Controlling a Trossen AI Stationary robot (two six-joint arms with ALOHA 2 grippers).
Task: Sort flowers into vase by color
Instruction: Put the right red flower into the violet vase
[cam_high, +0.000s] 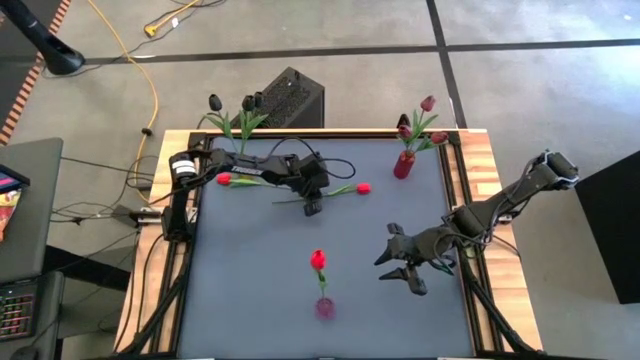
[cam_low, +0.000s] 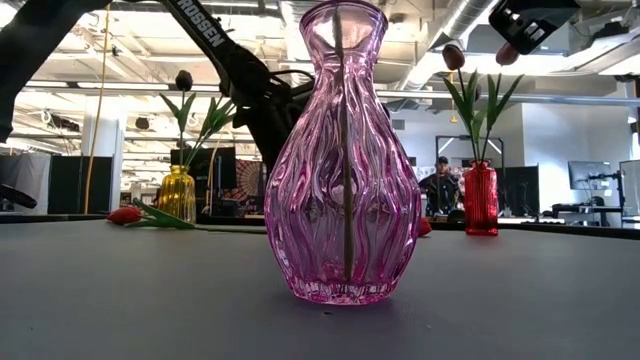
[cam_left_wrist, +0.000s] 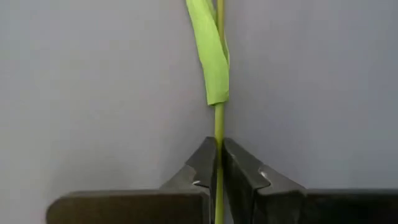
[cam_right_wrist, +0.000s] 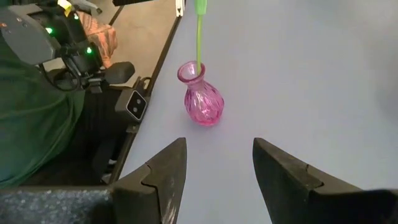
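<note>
The left hand (cam_high: 312, 207) is pinched shut on the thin green stem of a bright red artificial tulip (cam_high: 362, 187) lying flat on the grey surface (cam_high: 250, 280); in the left wrist view its dark fingers (cam_left_wrist: 202, 165) clamp the stem just below a folded green leaf. A second red tulip (cam_high: 224, 179) lies on the surface just behind that hand, towards its arm. The right hand (cam_high: 400, 268) hovers with its fingers (cam_right_wrist: 163, 171) about half open, gripping nothing. Ahead of it stands a ribbed pink glass vase (cam_high: 324, 307) with one red tulip (cam_high: 318, 260) upright in it. Farther off stand a red glass vase (cam_high: 404, 164) of dark crimson tulips and a yellow glass vase (cam_low: 178, 193) of near-black tulips.
</note>
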